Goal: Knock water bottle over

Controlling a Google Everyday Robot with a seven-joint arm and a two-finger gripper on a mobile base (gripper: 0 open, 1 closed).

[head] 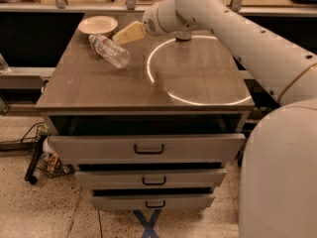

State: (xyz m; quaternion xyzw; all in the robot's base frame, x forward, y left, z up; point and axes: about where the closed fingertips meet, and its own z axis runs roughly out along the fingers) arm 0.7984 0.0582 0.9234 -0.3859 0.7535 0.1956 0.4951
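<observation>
Currently water bottle (110,50) flat near table (99,88) back-left edge; gripper (118,37) beside, jaws open.

The water bottle (110,50) is lying on its side on the counter (99,88) near a plate (97,25); the claw (119,36) is hovering close beside it.

Gripper (124,35) over back-left tabletop (99,90), just right of bottle (110,49) lying flat. 1 plate (97,25) behind bottle. Front and right of tabletop open; 3 drawers (198,148) jut below.
</observation>
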